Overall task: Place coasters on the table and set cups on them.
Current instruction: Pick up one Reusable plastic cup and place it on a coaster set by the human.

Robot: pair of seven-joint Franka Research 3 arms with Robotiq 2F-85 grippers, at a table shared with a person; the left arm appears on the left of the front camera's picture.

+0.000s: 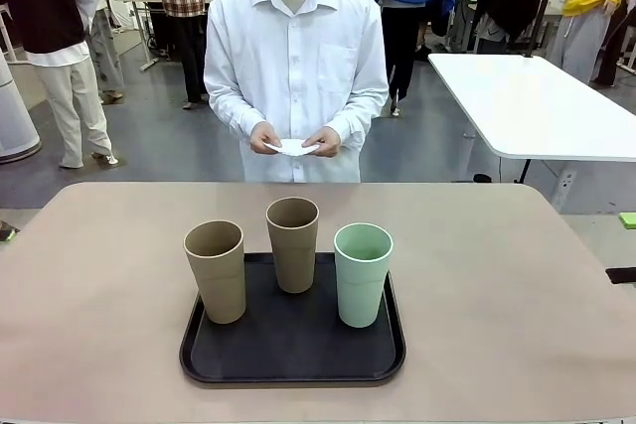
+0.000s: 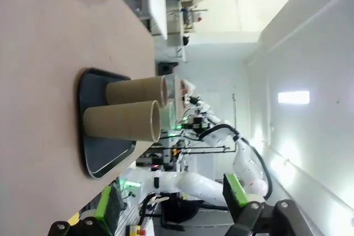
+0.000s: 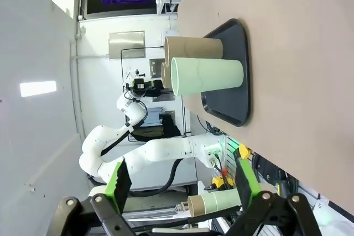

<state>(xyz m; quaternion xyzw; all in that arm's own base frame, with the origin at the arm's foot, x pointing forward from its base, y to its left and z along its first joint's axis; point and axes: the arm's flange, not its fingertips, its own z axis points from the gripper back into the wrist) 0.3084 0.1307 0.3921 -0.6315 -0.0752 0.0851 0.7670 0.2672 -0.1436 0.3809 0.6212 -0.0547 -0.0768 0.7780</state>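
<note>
Three cups stand upright on a black tray [image 1: 293, 354] in the middle of the table [image 1: 497, 275]: a tan cup [image 1: 216, 270] at the left, a second tan cup [image 1: 293, 243] behind, and a mint green cup [image 1: 362, 273] at the right. Across the table, a person holds white coasters [image 1: 291, 147] in both hands at waist height. My left gripper [image 2: 171, 203] is open and empty, well off from the tan cups [image 2: 124, 121]. Also open and empty, my right gripper [image 3: 182, 183] looks at the mint cup [image 3: 207, 75] from a distance.
A white rectangular table [image 1: 537, 106] stands at the back right, and other people walk behind the person. The beige tabletop is bare on both sides of the tray. Each wrist view shows the other white arm [image 3: 160, 153] beyond the table's near edge.
</note>
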